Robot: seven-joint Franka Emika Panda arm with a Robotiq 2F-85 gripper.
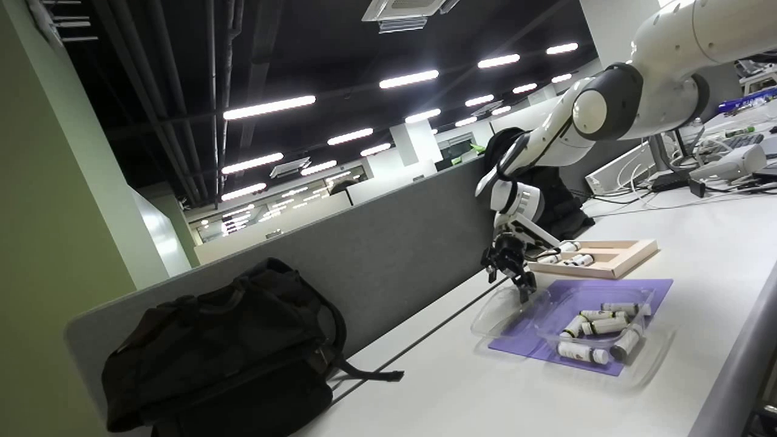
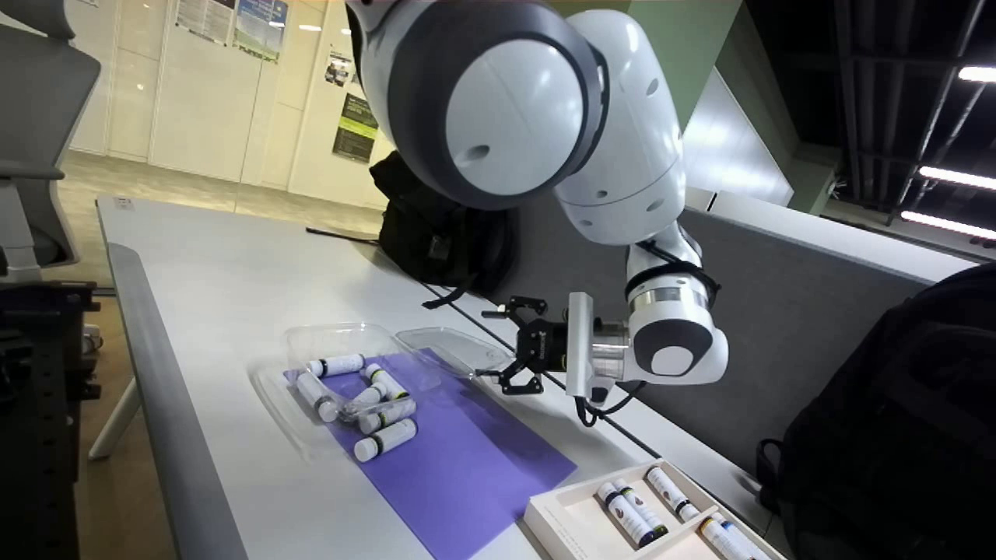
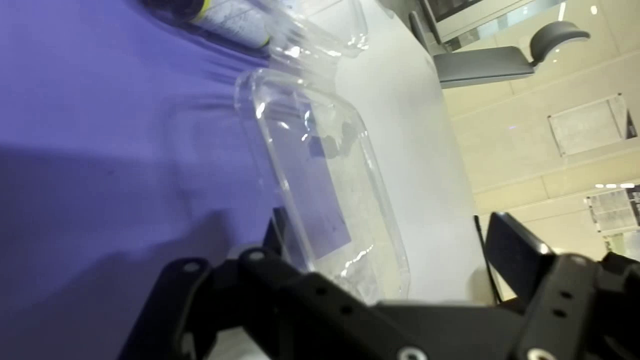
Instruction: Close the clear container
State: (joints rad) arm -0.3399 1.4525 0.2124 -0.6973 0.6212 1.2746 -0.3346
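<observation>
Tool spread — lid tilted beside clear container.

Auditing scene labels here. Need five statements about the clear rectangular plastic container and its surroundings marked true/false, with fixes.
1. The clear rectangular plastic container is open. True.
2. The black two-fingered mechanical tool is beside the thin clear plastic lid. True; contact is unclear.
3. The tool is shut tight. False: its fingers stand apart.
4. The tan divided wooden tray holds white-labelled cylinders. True.
5. Every cylinder is in the tray. False: others lie at one end of the purple rectangular mat.
</observation>
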